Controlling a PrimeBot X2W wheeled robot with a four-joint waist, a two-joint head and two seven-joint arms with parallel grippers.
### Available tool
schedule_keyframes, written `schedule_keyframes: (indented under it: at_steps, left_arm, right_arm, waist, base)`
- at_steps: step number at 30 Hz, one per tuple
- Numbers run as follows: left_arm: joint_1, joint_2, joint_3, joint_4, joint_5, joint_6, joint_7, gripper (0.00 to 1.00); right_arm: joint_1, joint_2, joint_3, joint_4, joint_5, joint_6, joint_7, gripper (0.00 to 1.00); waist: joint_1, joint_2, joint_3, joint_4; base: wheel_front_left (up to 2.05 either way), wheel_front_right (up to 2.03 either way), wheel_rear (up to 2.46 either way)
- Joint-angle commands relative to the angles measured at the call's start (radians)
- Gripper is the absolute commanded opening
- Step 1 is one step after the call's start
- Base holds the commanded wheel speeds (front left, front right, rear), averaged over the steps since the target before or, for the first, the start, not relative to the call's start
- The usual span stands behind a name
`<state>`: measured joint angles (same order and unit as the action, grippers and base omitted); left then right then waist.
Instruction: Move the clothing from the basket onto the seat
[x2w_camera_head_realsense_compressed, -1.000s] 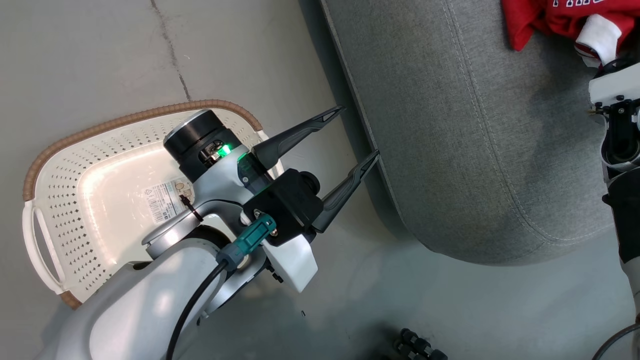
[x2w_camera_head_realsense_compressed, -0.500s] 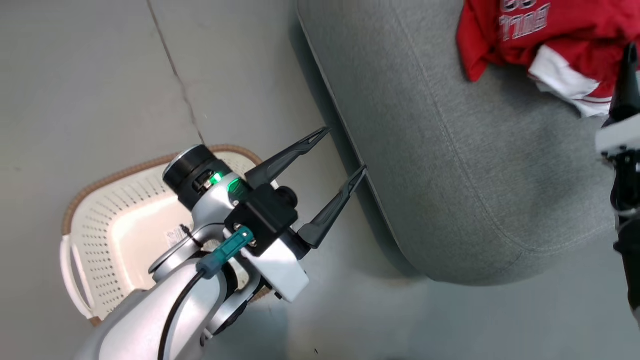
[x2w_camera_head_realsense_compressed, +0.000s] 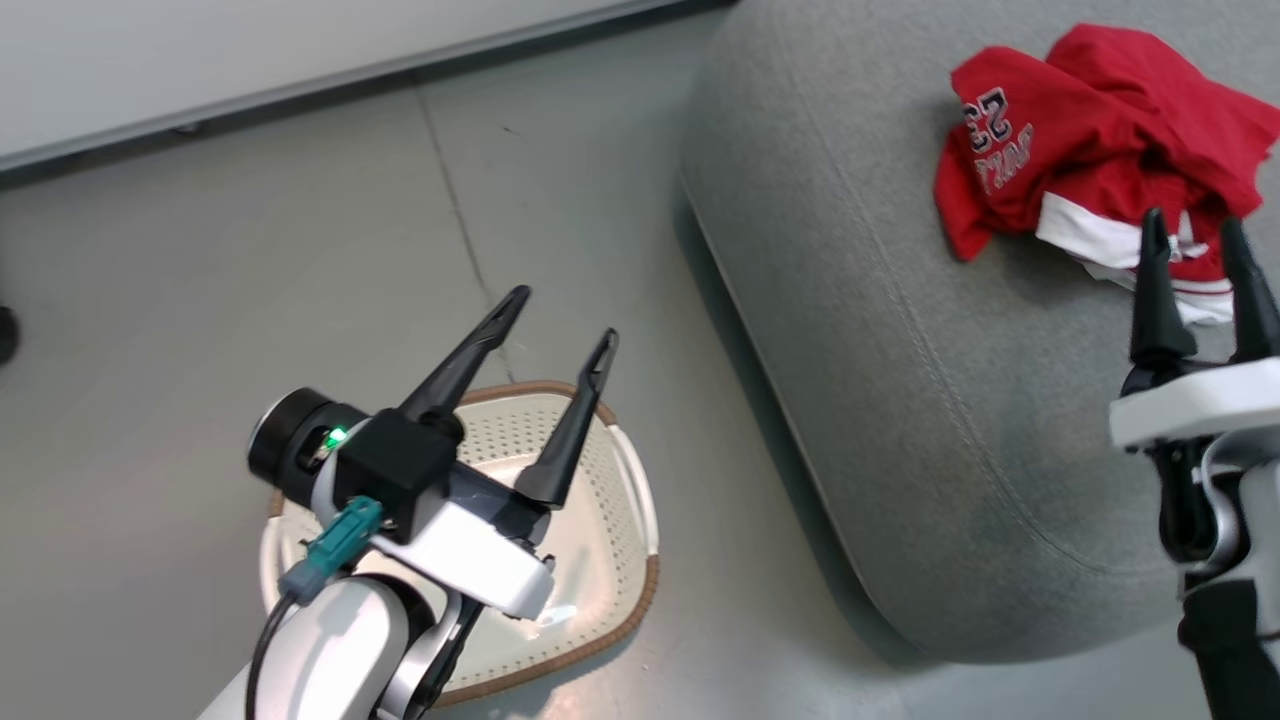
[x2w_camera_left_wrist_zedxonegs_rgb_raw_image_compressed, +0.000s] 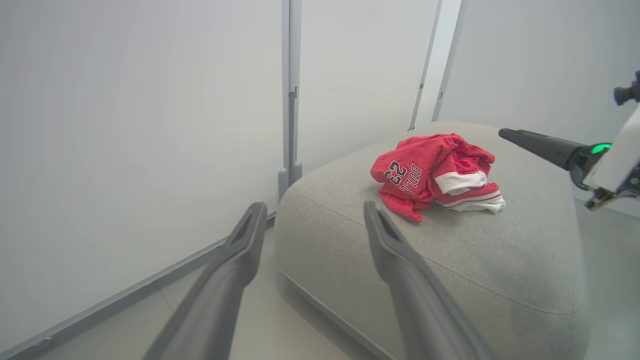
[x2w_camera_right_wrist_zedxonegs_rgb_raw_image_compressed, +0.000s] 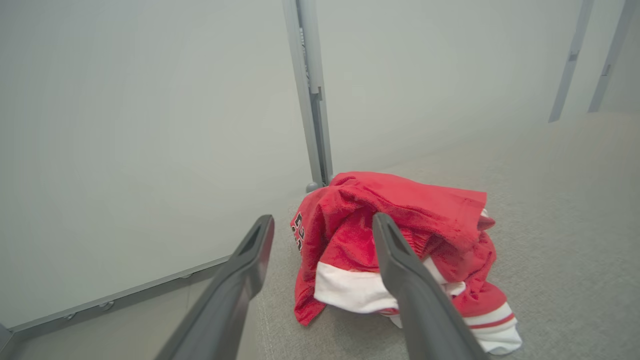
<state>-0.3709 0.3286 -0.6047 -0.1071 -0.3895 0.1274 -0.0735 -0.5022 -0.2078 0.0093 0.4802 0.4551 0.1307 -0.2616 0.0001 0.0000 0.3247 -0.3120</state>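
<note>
Red cloth with white trim, the clothing (x2w_camera_head_realsense_compressed: 1090, 170), lies in a crumpled heap on top of the seat (x2w_camera_head_realsense_compressed: 900, 400), well in from its rounded front edge. The basket (x2w_camera_head_realsense_compressed: 630, 480) stands on the floor (x2w_camera_head_realsense_compressed: 300, 250) just off the seat's near end.

The right pincer (x2w_camera_head_realsense_compressed: 1192, 220) hangs over the seat at the near side of the heap, its fingers apart and nothing between them. From the left wrist it looks clear of the cloth. From its own wrist one finger crosses the heap, so I cannot tell whether it grazes the fabric. The left pincer (x2w_camera_head_realsense_compressed: 563, 314) is off the seat, out over the floor on the basket's side, with its fingers spread wide and empty too.

I judge this to be the end of a drop-off, with the load set down on the seat and let go. What shows of the basket's inside is bare plastic, so the task looks finished or nearly so. The next move calls for lifting the right pincer straight away from the seat without snagging the trim, then checking the basket for anything left.

The left forearm (x2w_camera_head_realsense_compressed: 330, 640) covers much of the basket's floor, so a garment there could not be seen. How many garments are in the heap is not countable. The number 23 reads plainly, the lettering beside it less so. The seat runs out of the head view on the right.
</note>
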Motion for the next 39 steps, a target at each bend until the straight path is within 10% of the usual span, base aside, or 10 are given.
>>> schedule_keyframes:
  at_steps: [1, 19, 39]
  left_arm:
    - [0.023, 0.000, 0.019, 0.002, -0.013, 0.020, -0.015, 1.00]
    - [0.183, 0.024, 0.259, 0.045, -0.108, 0.094, -0.186, 1.00]
    - [0.446, -0.037, 0.469, 0.048, -0.039, -0.002, -0.192, 1.00]
  right_arm:
    - [0.039, 0.001, 0.006, -0.042, -0.018, 0.000, -0.003, 1.00]
    - [0.316, 0.104, 0.025, -0.454, -0.158, 0.000, 0.166, 1.00]
    - [0.488, 0.139, 0.002, -0.572, -0.226, 0.000, 0.251, 1.00]
  waist:
    - [-0.0001, 0.0000, -0.047, 0.050]
    - [-0.0001, 0.0000, -0.142, 0.197]
    - [-0.0001, 0.0000, -0.250, 0.252]
  base:
    - [0.00, 0.00, 0.00]
    - [0.00, 0.00, 0.00]
    - [0.00, 0.00, 0.00]
